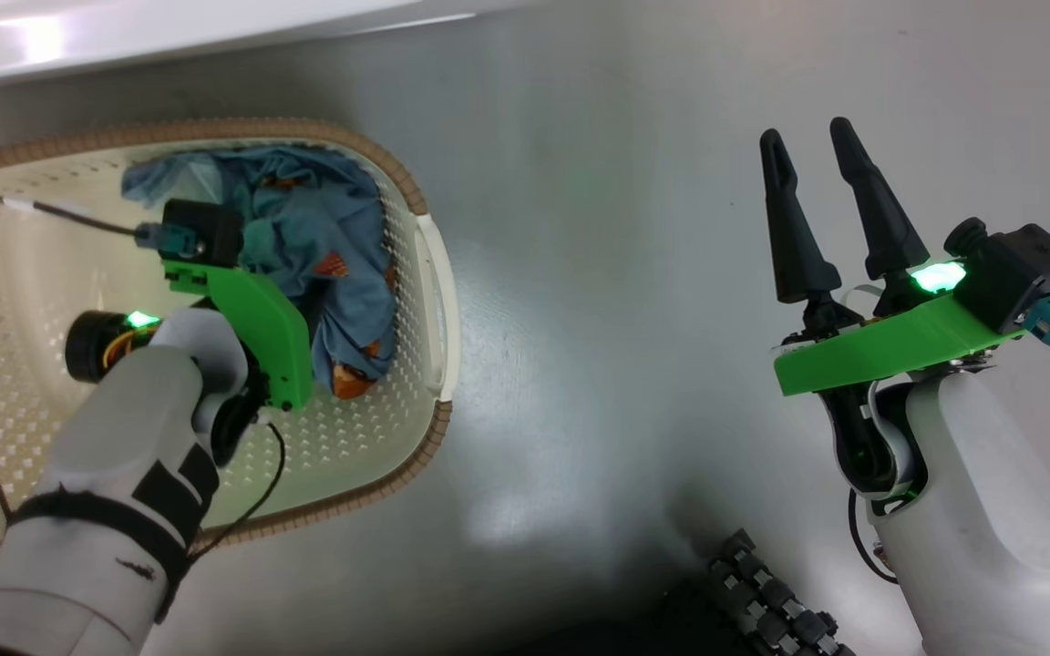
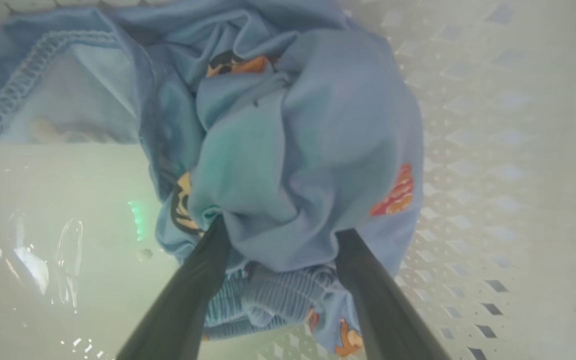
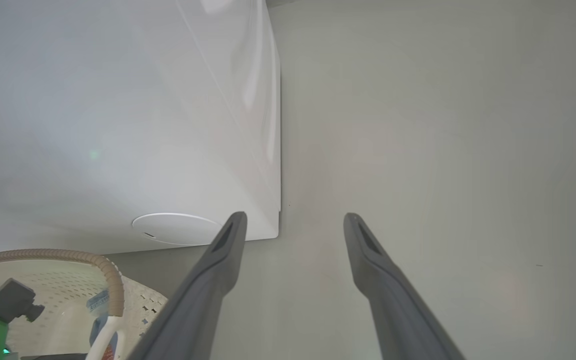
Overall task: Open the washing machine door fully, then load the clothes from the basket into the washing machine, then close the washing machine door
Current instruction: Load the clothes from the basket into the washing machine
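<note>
The cream basket with its brown rim stands on the floor at the left, and its rim also shows low in the right wrist view. The light-blue printed clothes lie bunched inside it. My left arm's green wrist mount reaches down into the basket. My left gripper is open, its two fingers straddling a bulging fold of the clothes. My right gripper hangs open over bare floor to the basket's right, holding nothing. The washing machine's white body rises beside the basket. The washing machine door is out of view.
A white edge of the machine runs along the top left. Grey glossy floor spreads between the basket and my right arm. A black linked cable chain lies at the bottom. A round white cap sits low on the machine.
</note>
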`<state>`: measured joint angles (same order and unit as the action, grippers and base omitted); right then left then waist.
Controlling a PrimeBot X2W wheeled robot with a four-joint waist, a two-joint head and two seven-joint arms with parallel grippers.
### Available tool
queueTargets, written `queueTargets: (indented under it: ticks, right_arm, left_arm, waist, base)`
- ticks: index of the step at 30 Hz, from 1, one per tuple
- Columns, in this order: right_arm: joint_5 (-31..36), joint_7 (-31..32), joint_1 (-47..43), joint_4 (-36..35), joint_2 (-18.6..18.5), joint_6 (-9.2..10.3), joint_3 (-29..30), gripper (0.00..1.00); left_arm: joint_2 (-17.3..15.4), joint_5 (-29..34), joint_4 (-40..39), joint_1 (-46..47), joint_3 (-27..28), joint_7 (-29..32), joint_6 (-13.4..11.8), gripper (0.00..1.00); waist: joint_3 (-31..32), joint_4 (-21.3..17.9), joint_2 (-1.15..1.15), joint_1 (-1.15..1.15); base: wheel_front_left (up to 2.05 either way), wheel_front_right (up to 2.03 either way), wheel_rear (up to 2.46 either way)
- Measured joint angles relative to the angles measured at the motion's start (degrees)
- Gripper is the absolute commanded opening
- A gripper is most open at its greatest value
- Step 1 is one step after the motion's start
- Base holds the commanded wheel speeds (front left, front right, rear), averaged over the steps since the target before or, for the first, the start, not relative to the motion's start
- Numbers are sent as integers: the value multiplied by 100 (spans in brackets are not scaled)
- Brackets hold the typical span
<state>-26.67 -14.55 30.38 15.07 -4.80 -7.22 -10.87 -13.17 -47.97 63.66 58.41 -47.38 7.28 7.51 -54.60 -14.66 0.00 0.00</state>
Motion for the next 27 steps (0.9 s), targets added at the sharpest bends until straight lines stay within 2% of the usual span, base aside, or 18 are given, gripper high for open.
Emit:
queueTargets:
  ticks: [4, 5, 6, 7, 8, 18, 27]
  right_arm:
    - [42, 0, 1, -9, 4, 0, -5, 100]
    - [43, 0, 1, -11, 4, 0, -5, 100]
    - [44, 0, 1, -18, 4, 0, -5, 100]
    - [44, 0, 2, -25, 2, 0, -4, 100]
    - [48, 0, 2, -29, -1, -1, -3, 100]
    - [146, 0, 141, -2, -16, 0, -26, 100]
    - [143, 0, 140, 125, -16, -1, -81, 100]
  left_arm:
    - [78, -7, 325, 193, -113, 142, 0, 100]
    - [102, -21, 371, 225, -121, 149, 0, 95]
    - [126, -31, 397, 254, -136, 148, 0, 66]
    - [144, -31, 409, 284, -171, 145, 0, 27]
    - [163, -32, 409, 304, -200, 125, 0, 0]
    - [231, -346, 423, 347, -416, -62, 0, 0]
    - [180, -814, -21, -134, -564, -648, 0, 0]
  waist:
    - [-94, -26, 0, 0]
    - [-112, -24, 0, 0]
    - [-125, -22, 0, 0]
    - [-135, -18, 0, 0]
    - [-141, -11, 0, 0]
    - [20, 92, 0, 0]
    - [485, 185, 0, 0]
  base:
    - [0, 0, 0]
    - [0, 0, 0]
    - [0, 0, 0]
    - [0, 0, 0]
    - [0, 0, 0]
    - [0, 0, 0]
    - [0, 0, 0]
